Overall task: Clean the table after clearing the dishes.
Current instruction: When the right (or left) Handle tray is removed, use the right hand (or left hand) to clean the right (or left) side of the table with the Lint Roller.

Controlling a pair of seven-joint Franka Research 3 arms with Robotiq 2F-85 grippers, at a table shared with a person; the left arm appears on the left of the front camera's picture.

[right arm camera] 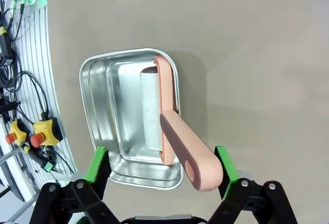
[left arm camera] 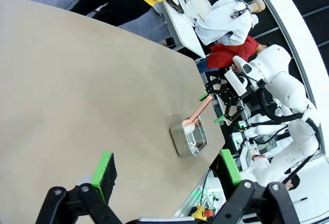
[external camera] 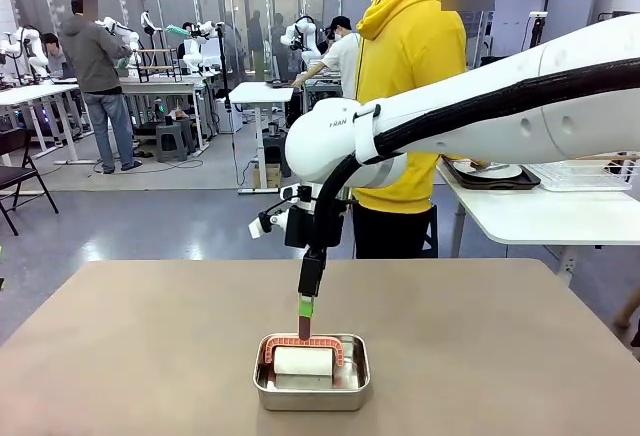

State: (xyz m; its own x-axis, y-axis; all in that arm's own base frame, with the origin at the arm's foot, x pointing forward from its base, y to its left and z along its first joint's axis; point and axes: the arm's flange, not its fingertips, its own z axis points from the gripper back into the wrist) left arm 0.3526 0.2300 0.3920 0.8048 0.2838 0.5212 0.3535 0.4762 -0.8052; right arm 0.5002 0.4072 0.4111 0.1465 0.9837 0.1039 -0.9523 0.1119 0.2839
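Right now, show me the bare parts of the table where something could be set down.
The table is bare on both sides of the steel pan, out to its side edges, and across the far strip before the person. Crowded: the near middle, where the right end effector hangs open around the handle of the lint roller.

Taupe matte table (external camera: 130, 346); dishes (external camera: 492, 173) on far white table (external camera: 540, 218).

Front view across the table (external camera: 140, 336); right wrist close above the steel pan (right arm camera: 100, 100), left wrist farther, same pan.
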